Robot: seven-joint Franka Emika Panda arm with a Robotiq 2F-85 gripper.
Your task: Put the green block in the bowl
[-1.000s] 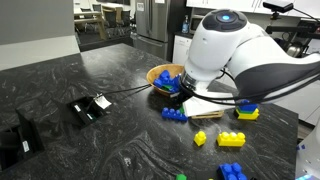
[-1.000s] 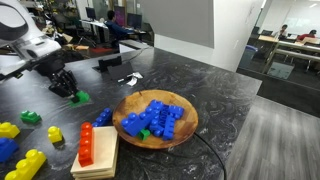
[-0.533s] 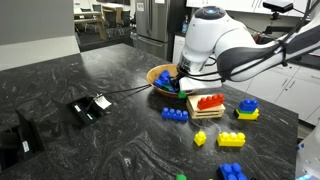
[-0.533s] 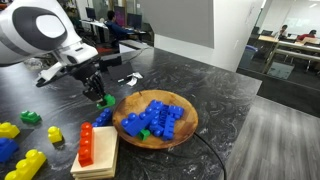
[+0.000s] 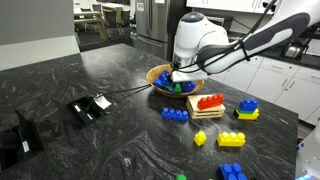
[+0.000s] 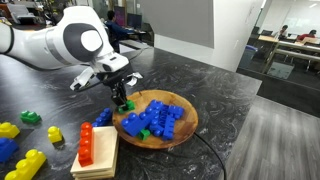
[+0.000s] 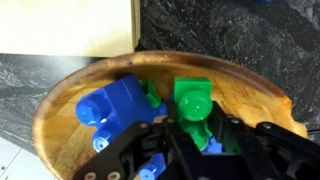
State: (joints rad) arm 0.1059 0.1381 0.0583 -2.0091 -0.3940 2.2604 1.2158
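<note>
Green block (image 7: pixel 192 103), pinched in the hand (image 7: pixel 192 130) over the bowl (image 7: pixel 255 95), could have bounced out off the blue brick (image 7: pixel 112 105) at 9 o'clock.

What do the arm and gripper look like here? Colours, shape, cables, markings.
The arm is glossy white, made of fat rounded housings, with a grey round cap on the big joint. The gripper is matt black and blocky. In the wrist view its jaws are black linkage bars with small round holes at the pivots. A black cable runs along the arm, and no legible marking can be made out.
</note>
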